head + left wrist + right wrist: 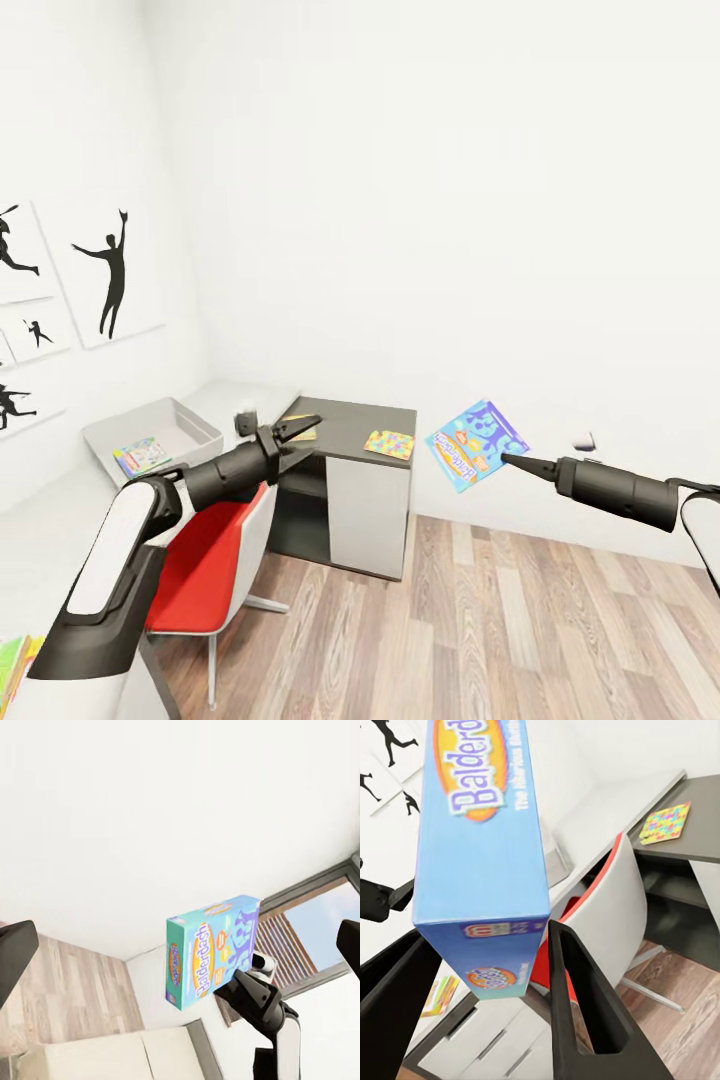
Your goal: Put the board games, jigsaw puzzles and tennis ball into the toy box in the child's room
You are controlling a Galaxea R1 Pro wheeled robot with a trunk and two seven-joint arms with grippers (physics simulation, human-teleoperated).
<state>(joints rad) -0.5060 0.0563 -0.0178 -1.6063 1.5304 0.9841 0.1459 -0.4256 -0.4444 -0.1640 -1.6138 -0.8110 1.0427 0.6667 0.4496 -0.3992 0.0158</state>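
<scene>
Head view, right claw (508,459) clamped on board game (477,444), left claw (297,441) spread wide, empty.

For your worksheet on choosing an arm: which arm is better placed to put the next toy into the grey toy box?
Right, probably. The right gripper is shut on the blue Balderdash board game box, ready to carry over. The left gripper is open and holds nothing, though it hangs nearer the grey toy box.

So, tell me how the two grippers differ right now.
The right gripper is shut on the Balderdash board game, held in the air beside the desk; the left gripper is open and holds nothing, near the red chair. Both are black and reach forward.
</scene>
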